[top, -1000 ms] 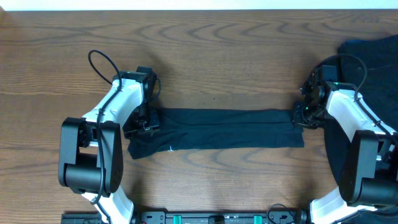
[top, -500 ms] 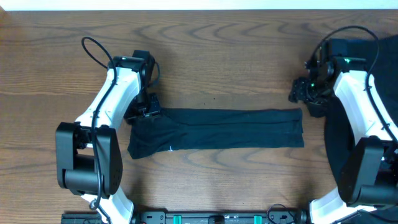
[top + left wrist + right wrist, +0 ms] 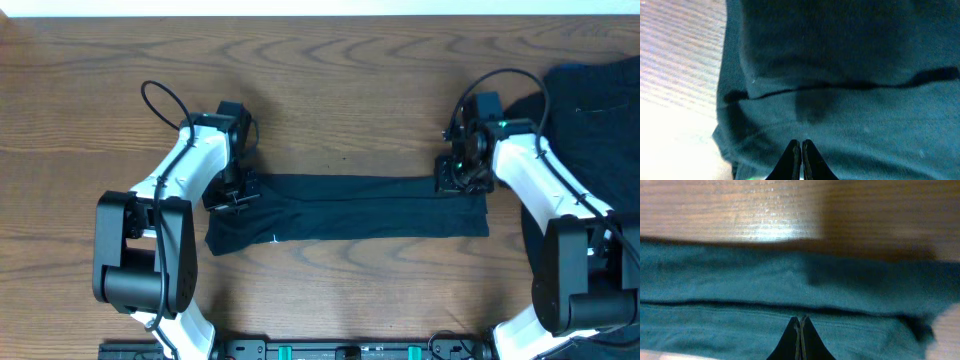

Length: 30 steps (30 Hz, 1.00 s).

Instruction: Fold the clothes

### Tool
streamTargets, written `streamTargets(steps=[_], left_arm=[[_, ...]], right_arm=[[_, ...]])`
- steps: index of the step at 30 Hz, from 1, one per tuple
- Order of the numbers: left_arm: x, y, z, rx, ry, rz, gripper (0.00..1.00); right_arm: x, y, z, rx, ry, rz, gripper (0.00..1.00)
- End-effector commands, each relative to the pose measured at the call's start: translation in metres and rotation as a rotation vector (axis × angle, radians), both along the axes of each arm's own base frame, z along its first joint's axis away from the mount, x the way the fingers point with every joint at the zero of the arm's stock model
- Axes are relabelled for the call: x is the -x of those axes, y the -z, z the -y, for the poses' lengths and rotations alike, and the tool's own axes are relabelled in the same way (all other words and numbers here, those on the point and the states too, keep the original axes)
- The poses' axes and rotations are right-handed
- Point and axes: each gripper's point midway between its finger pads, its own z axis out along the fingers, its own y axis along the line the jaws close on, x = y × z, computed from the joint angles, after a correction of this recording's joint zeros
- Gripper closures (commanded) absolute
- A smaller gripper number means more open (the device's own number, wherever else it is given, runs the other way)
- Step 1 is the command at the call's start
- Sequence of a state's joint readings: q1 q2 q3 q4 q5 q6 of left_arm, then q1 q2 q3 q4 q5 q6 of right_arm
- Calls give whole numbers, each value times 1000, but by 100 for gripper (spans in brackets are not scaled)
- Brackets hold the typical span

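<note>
The clothes span from left end effector to right end effector.

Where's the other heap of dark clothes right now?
In the overhead view the heap sits at the table's right edge, beyond the right arm, right of the long folded strip.

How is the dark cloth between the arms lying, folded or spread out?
Folded: the dark cloth lies as a long narrow band, with layered edges running along its length.
</note>
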<state>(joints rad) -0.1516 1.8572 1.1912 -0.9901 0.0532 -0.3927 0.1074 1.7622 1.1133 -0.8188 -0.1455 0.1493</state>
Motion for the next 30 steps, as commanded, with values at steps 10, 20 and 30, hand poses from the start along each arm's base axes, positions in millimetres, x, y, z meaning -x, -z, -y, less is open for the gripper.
streamTargets(steps=[10, 20, 30], left_arm=[[-29, 14, -9, -52, -3, 122, 94], [-21, 52, -13, -67, -12, 25, 94], [-49, 71, -39, -58, -99, 110, 94]], right_arm=[[-8, 31, -4, -18, 7, 118, 99], [-2, 42, -3, -19, 13, 130, 99], [-24, 36, -6, -31, 14, 224, 99]])
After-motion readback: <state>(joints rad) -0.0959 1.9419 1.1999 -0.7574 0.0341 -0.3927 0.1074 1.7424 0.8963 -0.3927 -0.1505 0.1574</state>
